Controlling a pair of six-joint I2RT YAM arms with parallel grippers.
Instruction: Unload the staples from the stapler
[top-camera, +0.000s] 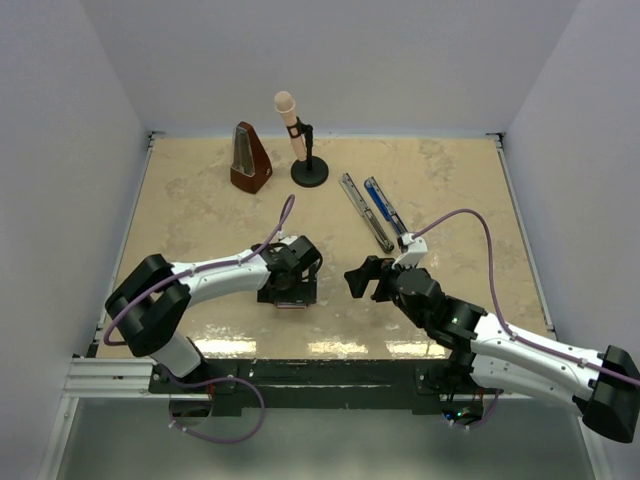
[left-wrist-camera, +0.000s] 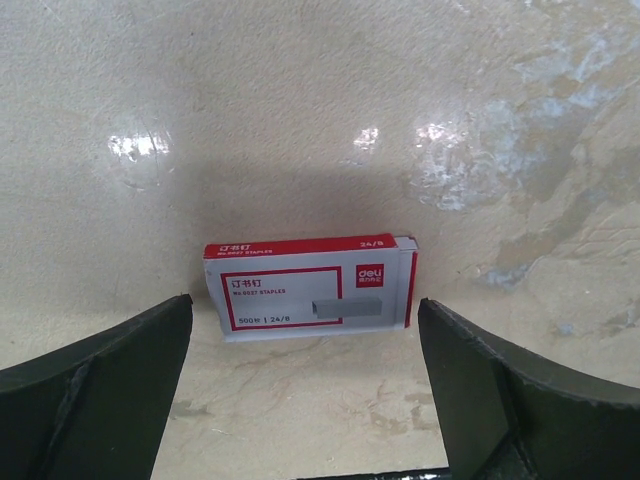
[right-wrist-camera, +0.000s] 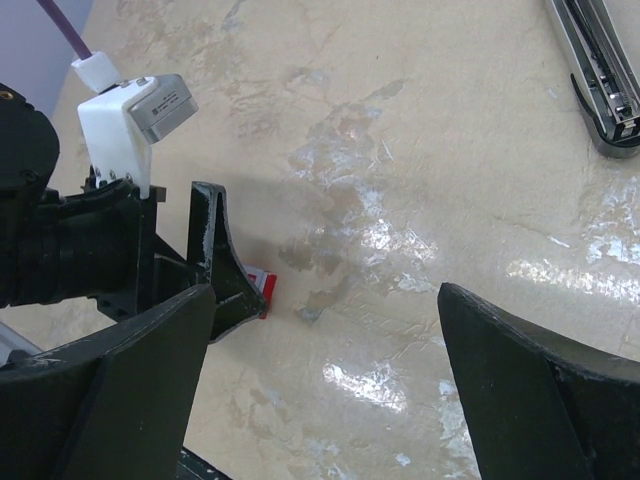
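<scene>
The stapler (top-camera: 375, 210) lies opened out into two long bars at the right back of the table, a silver rail bar on the left and a blue-and-black bar on the right. Its end also shows in the right wrist view (right-wrist-camera: 600, 70). I cannot make out any staples strip. My left gripper (top-camera: 288, 293) is open and hovers low over a small white box with a red label (left-wrist-camera: 310, 290), which lies between and just beyond its fingers (left-wrist-camera: 110, 390). My right gripper (top-camera: 362, 278) is open and empty over bare table (right-wrist-camera: 325, 390), well short of the stapler.
A brown pyramid metronome (top-camera: 249, 160) and a microphone on a black stand (top-camera: 300, 140) stand at the back left. The left gripper's finger (right-wrist-camera: 215, 260) shows just left of my right gripper. White walls enclose the table on three sides.
</scene>
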